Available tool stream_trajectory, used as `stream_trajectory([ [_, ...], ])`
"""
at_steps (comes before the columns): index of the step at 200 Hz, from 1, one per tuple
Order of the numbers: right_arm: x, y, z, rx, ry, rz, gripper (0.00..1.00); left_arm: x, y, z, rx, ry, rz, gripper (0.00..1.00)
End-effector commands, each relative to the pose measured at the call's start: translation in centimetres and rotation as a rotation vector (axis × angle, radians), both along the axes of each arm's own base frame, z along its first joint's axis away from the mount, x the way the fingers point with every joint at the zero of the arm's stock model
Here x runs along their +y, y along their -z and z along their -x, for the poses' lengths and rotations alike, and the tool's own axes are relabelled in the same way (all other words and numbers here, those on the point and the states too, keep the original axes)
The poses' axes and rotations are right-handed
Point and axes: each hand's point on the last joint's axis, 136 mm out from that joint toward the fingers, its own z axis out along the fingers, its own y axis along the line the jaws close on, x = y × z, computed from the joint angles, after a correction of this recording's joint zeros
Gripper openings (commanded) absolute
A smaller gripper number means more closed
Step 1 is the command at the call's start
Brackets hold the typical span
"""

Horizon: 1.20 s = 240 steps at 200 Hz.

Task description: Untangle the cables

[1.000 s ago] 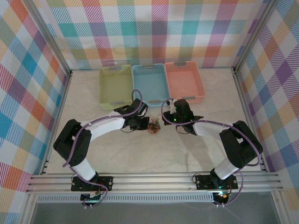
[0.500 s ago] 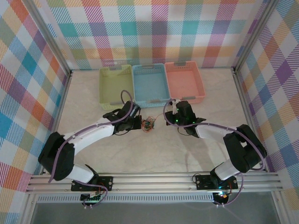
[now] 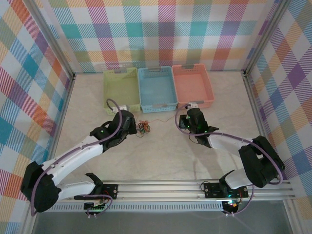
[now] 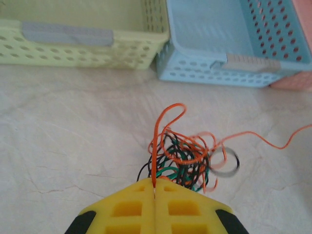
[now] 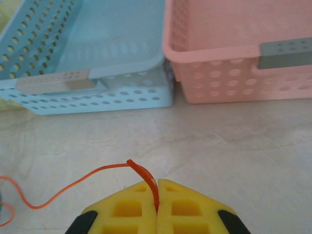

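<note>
Left gripper [image 4: 154,187] is clamped on an orange strand of the cables [image 4: 187,158], whose knot lies on the table [image 4: 63,146] at its 1 o'clock, near the blue basket [image 4: 204,73]. Right gripper [image 5: 157,187] pinches an orange end trailing toward 9 o'clock, likely to draw it free.

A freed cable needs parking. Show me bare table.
Bare: the table between the arms and near rail; left of the green basket; right of the pink basket. Crowded: before the baskets, where the cables run from left gripper to right gripper.
</note>
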Motion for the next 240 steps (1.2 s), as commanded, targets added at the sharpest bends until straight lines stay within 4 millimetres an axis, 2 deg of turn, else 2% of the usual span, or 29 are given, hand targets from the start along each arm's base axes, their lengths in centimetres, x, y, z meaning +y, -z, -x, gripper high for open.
stream_trajectory([
  [1, -2.1, -0.4, -0.2, -0.021, 0.112, 0.011, 0.0, 2.1, -1.4, 0.0, -0.073, -0.09, -0.002, 0.0],
  [76, -6.5, 0.2, 0.0, -0.004, 0.303, 0.027, 0.0, 5.6, -4.0, 1.3, -0.185, -0.204, 0.018, 0.0],
  [134, -9.7, 0.7, 0.4, 0.025, 0.435, 0.0, 0.0, 8.5, -6.7, 3.1, -0.3, -0.284, 0.073, 0.0],
  [206, -15.0, 1.4, 1.9, 0.038, 0.657, -0.05, 0.0, 11.1, -8.2, 4.7, -0.379, -0.364, 0.109, 0.0],
  [240, -17.0, 1.9, 2.6, 0.053, 0.74, -0.074, 0.0, 11.6, -8.4, 4.9, -0.384, -0.382, 0.104, 0.0],
])
